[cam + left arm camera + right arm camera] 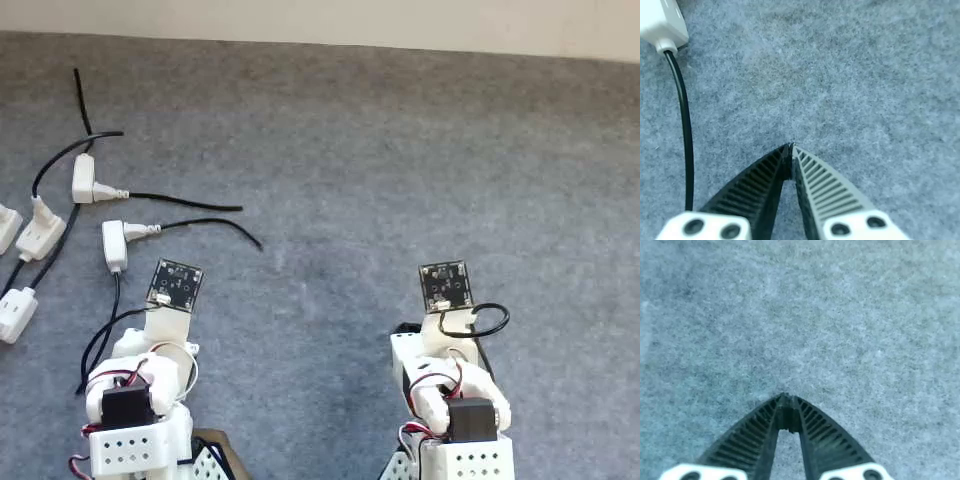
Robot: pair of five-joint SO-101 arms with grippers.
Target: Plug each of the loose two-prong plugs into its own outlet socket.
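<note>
- Five white plug and socket bodies on black cords [190, 203] lie at the table's far left. Three edge pieces [40, 232] come first, then the upper plug body [84, 180] and the lower plug body [113, 246].
- You cannot tell at this size which are mated. Judge the plugging as unstarted or unconfirmed, and check each pair.
- Your left gripper [791, 147] has its fingers closed tip to tip and holds nothing. It is over bare mat, near the lower plug body [660, 22].
- Your right gripper [785, 397] is likewise closed and empty, well apart from every cord.
- The mat [350, 150] is grey, felt-like and flat, so expect plugs to slide little.
- A pale strip [400, 20] runs along the far edge, whether wall or floor you cannot tell.
</note>
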